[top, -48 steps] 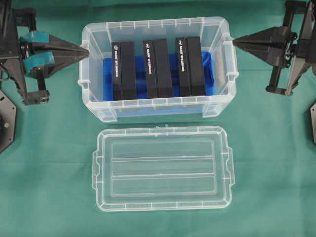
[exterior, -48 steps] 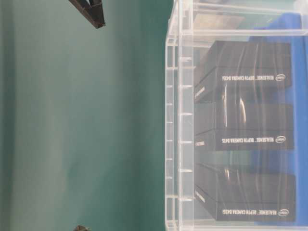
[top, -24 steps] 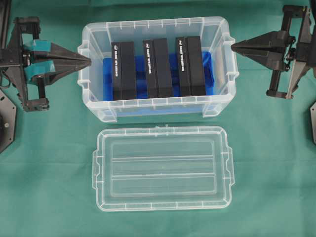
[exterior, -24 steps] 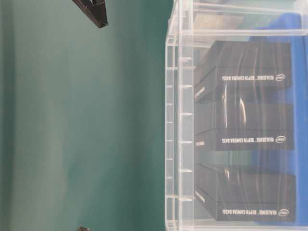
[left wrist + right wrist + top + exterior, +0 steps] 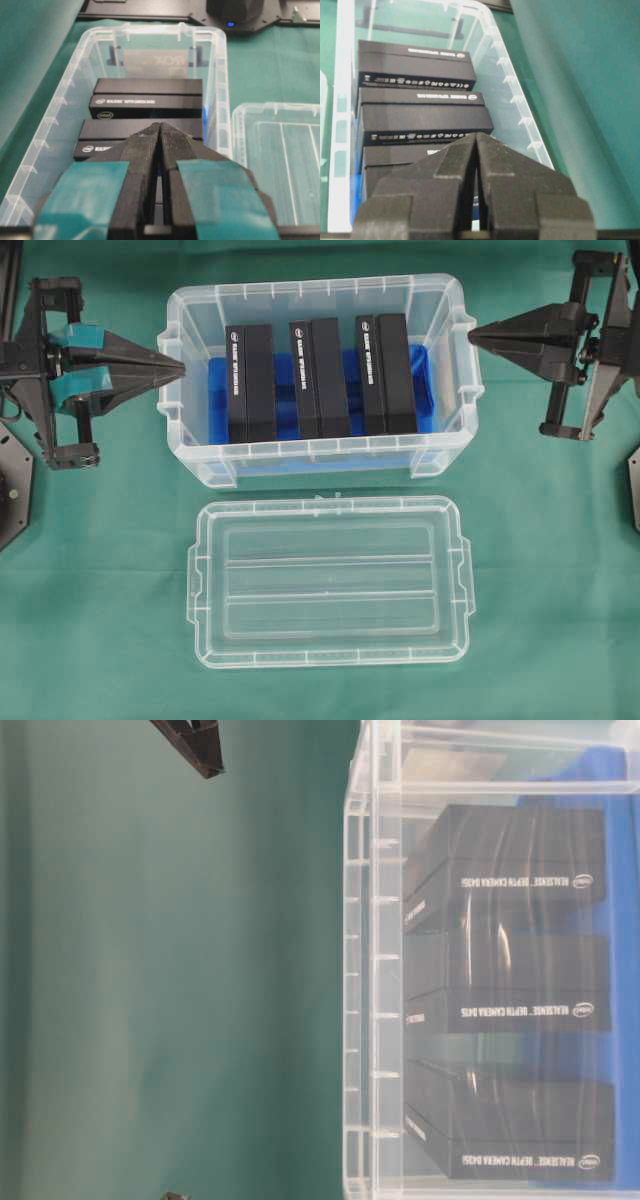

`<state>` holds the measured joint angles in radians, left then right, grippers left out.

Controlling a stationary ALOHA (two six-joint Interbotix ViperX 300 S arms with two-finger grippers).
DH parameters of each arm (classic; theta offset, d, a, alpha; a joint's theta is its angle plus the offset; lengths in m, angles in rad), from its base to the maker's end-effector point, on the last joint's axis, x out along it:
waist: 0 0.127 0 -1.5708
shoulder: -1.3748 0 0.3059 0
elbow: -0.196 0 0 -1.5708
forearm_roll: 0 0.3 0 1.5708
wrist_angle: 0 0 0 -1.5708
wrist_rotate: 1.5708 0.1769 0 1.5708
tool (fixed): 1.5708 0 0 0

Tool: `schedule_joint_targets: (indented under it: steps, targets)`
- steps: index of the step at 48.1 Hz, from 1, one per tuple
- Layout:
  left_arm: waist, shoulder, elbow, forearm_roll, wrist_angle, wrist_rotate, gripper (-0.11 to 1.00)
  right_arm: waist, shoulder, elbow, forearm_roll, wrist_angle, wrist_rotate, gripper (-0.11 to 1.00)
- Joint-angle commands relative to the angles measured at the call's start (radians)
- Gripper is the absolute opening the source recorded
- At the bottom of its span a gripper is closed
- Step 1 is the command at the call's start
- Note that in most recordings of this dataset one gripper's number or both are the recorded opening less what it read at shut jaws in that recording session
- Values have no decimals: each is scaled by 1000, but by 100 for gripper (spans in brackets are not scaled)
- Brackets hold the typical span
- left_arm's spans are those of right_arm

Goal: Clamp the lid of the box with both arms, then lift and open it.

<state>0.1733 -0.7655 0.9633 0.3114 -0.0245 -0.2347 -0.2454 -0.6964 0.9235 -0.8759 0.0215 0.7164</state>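
The clear box (image 5: 200, 465) stands open at the table's middle back, with a blue liner and three black packs (image 5: 318, 375) inside. Its flat clear lid (image 5: 328, 582) lies on the cloth just in front of it, apart from both arms. My left gripper (image 5: 181, 367), with teal tape, is shut and empty, its tip at the box's left end rim. My right gripper (image 5: 472, 336) is shut and empty too, its tip just off the box's right end rim. From the left wrist the shut tips (image 5: 160, 125) point over the box (image 5: 60, 105), with the lid (image 5: 280, 165) at right. The right wrist shows its tips (image 5: 476, 134) above the packs (image 5: 415, 75).
Green cloth covers the table. Black arm bases sit at the far left (image 5: 12, 490) and far right (image 5: 633, 485) edges. In the table-level view the box wall (image 5: 365, 980) fills the right side and a black gripper tip (image 5: 195, 745) shows at the top.
Over the last second the left gripper shifted slightly at the box's left rim; the right gripper shifted slightly. In the last half second almost nothing moved. Lid and box stayed put.
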Motion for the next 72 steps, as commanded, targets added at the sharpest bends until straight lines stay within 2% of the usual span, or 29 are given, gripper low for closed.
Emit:
schedule_joint_targets:
  steps: [1,21,33,49,72]
  targets:
    - [-3,-2,-11,0,-11,-2,1,-2,-3,-12,3,-6,2,1]
    - [-6,-6,-9,-2,-12,-5,1,-3,-3,-12,3,-20,3,1]
    - [-54,-6,-9,-2,-12,-5,1,-2,-2,-5,8,-31,12,1]
    - [-87,-8,-9,-2,-12,-5,1,49,-2,3,8,-43,14,1]
    - [-87,-6,-3,-2,-8,-5,1,49,-2,3,8,-43,15,1]
